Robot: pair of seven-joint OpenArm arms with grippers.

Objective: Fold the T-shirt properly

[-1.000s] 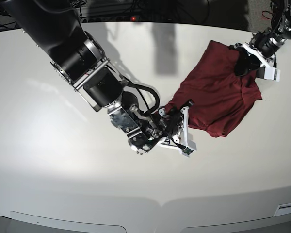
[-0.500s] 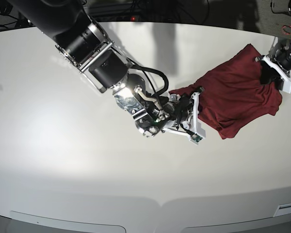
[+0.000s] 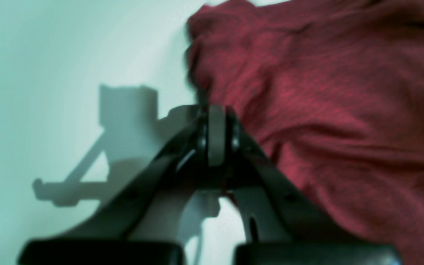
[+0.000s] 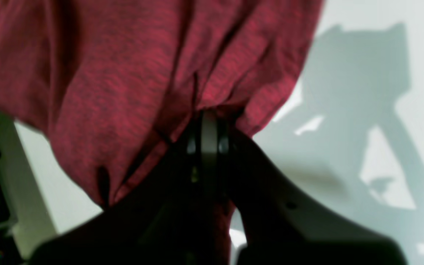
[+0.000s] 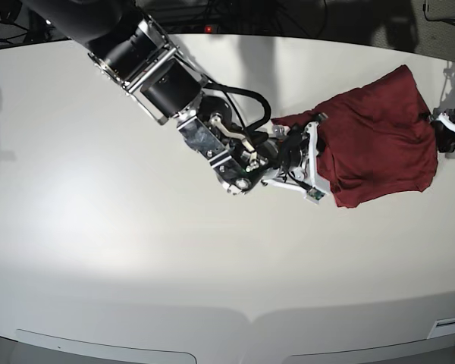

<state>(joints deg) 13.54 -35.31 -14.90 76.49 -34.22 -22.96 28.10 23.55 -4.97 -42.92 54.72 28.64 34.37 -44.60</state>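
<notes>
Now the maroon jersey T-shirt [image 5: 379, 136] hangs stretched farther toward the white table's [image 5: 98, 250] right edge than before, the right gripper [image 5: 309, 148] and left gripper [image 5: 440, 130] each clamped on opposite edges of it.

Lab: bare white table [image 5: 98, 250], cables [image 5: 212, 11] behind.

Both grippers — and the T-shirt [image 5: 379, 144] — have shifted toward the left arm's side.
</notes>
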